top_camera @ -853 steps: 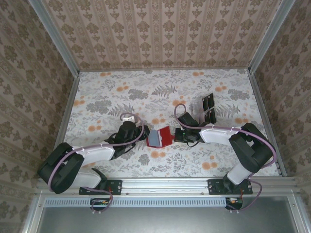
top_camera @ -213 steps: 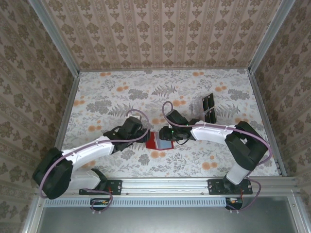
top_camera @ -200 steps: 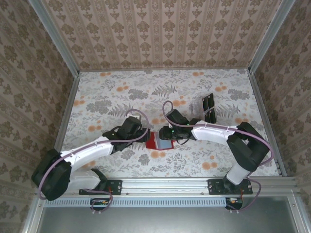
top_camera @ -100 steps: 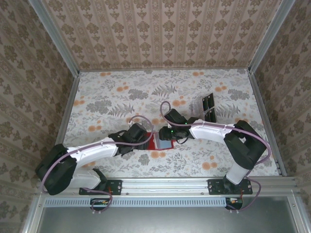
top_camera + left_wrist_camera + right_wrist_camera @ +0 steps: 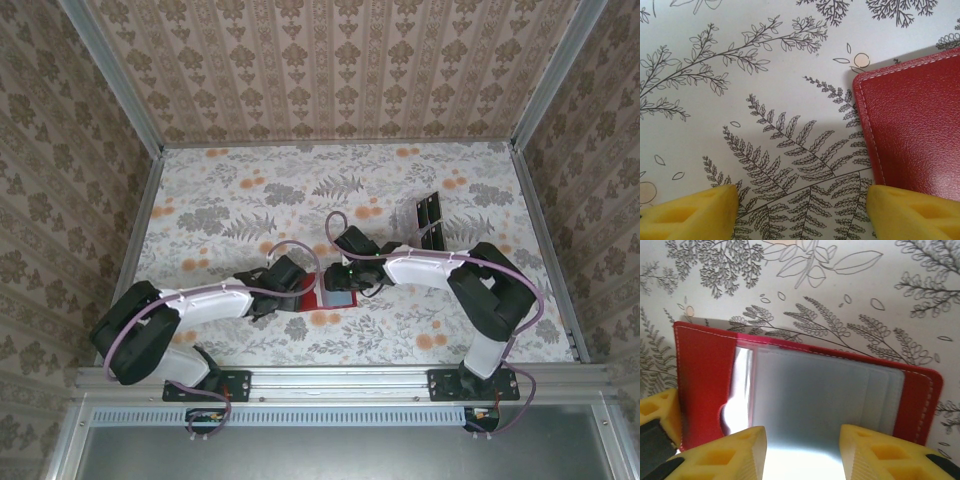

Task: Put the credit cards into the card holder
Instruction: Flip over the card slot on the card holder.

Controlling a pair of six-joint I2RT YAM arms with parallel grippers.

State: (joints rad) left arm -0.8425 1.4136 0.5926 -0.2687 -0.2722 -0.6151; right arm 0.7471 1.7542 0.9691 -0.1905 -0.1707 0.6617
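The left claw (image 5: 800,205) gapes empty beside the card holder (image 5: 915,125), the right claw (image 5: 801,440) is over the holder's clear sleeves, grip unclear; pushing could slide the holder away.

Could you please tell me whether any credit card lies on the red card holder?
No card visibly does: the pale sheet is the open card holder's own plastic sleeves, reaching back between the fingers of the right gripper.

arms: our left arm (image 5: 200,300) and right arm (image 5: 425,268) wear white shells, black joints | cables (image 5: 292,245): lilac loops beyond the rail (image 5: 340,378) | bases: black plates (image 5: 222,383) on it | fingers (image 5: 690,212): yellow, pocketed
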